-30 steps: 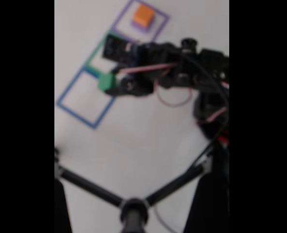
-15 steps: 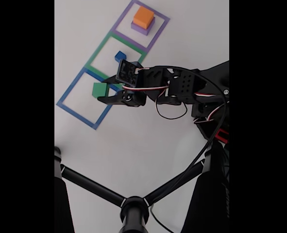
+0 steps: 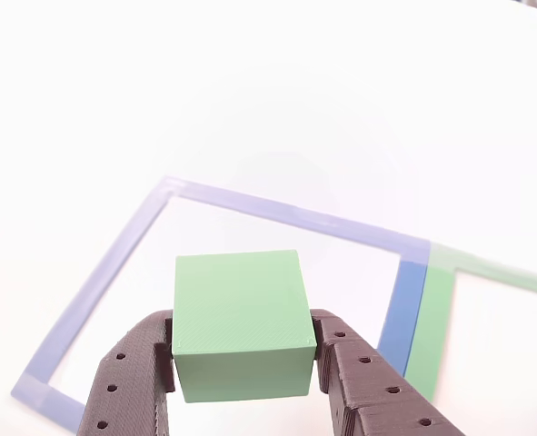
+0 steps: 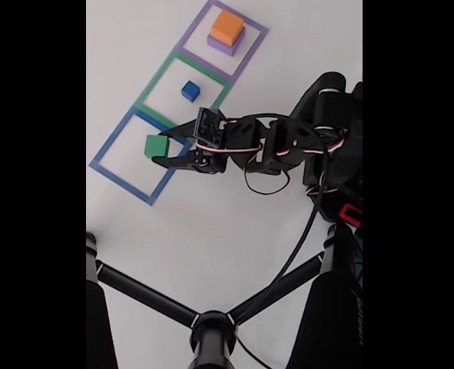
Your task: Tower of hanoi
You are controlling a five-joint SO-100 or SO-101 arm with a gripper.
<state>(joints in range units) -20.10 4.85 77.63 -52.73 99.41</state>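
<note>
Green block (image 3: 239,322) matt plastic, fine print lines on its faces; gripper (image 3: 243,363) fingers (image 3: 127,381) dark matt printed plastic, layered ridges, small holes. Table (image 4: 211,223) smooth white, slight sheen. Blue outline (image 3: 95,291) and green outline (image 3: 429,327) flat tape. Orange block (image 4: 227,26), purple block (image 4: 225,43), blue block (image 4: 190,91) look matt plastic

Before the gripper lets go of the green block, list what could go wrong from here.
1. The green block is held only by its lower sides between the gripper fingers; a shallow hold like that could let it tilt or slip.
2. In the fixed view it sits in the blue taped square near the middle, so it is unlikely to land on the tape.
</note>
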